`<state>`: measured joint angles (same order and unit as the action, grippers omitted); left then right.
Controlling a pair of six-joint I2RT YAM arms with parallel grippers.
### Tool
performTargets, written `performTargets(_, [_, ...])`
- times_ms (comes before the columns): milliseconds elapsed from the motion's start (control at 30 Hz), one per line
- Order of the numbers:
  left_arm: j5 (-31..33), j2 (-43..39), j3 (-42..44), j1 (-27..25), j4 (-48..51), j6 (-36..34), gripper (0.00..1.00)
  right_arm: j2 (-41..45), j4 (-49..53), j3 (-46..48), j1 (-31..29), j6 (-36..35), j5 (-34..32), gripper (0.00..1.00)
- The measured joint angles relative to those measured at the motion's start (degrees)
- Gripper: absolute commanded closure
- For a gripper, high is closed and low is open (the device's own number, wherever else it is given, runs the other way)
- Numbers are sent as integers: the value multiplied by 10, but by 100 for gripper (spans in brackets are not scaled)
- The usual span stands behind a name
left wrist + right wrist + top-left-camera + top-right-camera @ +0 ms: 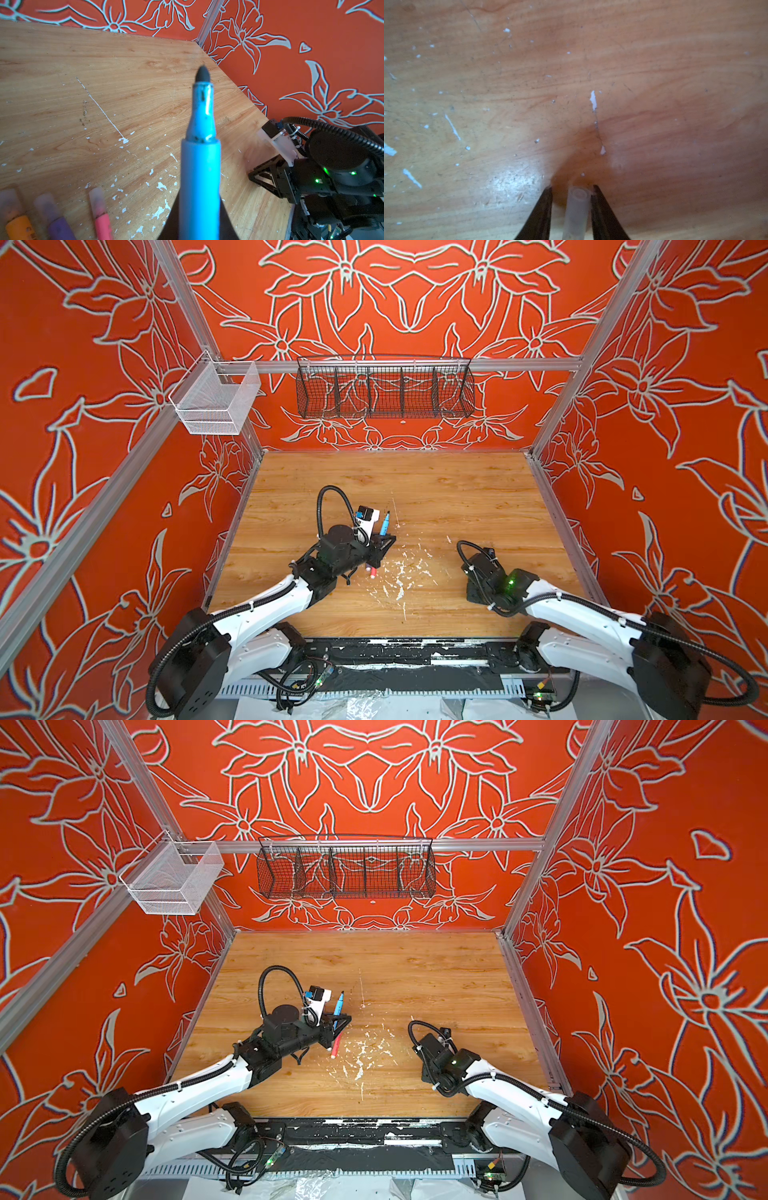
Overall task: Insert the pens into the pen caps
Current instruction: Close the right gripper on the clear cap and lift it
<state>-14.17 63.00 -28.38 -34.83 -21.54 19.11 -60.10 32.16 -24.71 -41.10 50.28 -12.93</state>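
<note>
Blue pen (200,166) clamped in left tool (200,200), base hidden, right tool (572,187) apart around clear cap (576,207)

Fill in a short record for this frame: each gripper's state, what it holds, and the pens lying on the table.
left gripper: shut on the blue pen, tip bare
right gripper: open; clear cap between the jaws, a gap on one side
lying on the table: orange pen, purple pen, pink pen, all capped
other pens: not seen
</note>
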Motion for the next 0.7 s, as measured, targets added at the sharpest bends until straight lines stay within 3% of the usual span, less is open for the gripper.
performTargets(133, [0,0,0,0,0,0,100,-1,-2,0,0,-3,0,73])
performTargets(367, [0,0,0,0,0,0,100,2,0,0,0,-3,2,70])
performTargets(700, [0,0,0,0,0,0,100,3,-1,0,0,-3,8,94])
